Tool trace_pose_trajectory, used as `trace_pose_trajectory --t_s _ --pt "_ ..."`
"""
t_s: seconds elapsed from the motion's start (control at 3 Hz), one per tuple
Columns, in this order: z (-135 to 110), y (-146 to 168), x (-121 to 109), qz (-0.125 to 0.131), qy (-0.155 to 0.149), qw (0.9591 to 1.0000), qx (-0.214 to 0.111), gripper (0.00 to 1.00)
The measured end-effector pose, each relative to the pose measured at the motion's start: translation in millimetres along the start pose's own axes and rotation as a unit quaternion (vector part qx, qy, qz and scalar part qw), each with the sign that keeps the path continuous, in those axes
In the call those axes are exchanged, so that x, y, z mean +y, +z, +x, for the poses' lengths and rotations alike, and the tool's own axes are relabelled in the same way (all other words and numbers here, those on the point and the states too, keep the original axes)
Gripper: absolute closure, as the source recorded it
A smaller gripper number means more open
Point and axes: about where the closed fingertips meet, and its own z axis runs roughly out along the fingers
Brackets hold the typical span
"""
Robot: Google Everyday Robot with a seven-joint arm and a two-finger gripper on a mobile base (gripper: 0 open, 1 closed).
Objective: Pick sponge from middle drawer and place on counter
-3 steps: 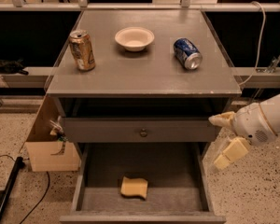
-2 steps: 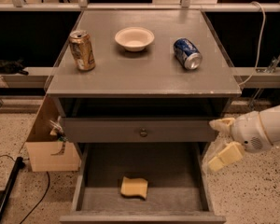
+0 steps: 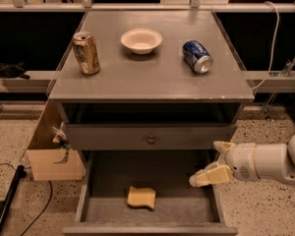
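The pale-yellow sponge (image 3: 141, 197) lies flat on the floor of the pulled-out middle drawer (image 3: 169, 181), near its front centre. My gripper (image 3: 215, 162) reaches in from the right at the drawer's right wall, above the tray and to the right of the sponge. Its fingers are spread apart and hold nothing. The grey counter (image 3: 152, 80) is the cabinet top above.
On the counter stand an upright gold can (image 3: 86, 52), a white bowl (image 3: 141, 40) and a blue can (image 3: 197, 56) on its side. A shut drawer front with a knob (image 3: 151, 139) sits above the open drawer. A cardboard box (image 3: 54, 154) stands at the cabinet's left.
My gripper has moved down and left, from beside the cabinet's right side to the open drawer's right wall. The sponge has not moved.
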Motion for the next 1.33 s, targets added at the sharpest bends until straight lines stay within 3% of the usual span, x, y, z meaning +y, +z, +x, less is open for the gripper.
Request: trace_pose_trajectory --t_s 0.33,0.67,1.33 --pt "1 18 -18 0.058 0.003 0.9983 -0.006 0.00" --pt "1 18 -18 0.058 0.003 0.9983 -0.006 0.00" --pt "69 72 2 0.059 0.003 0.9971 -0.048 0.00"
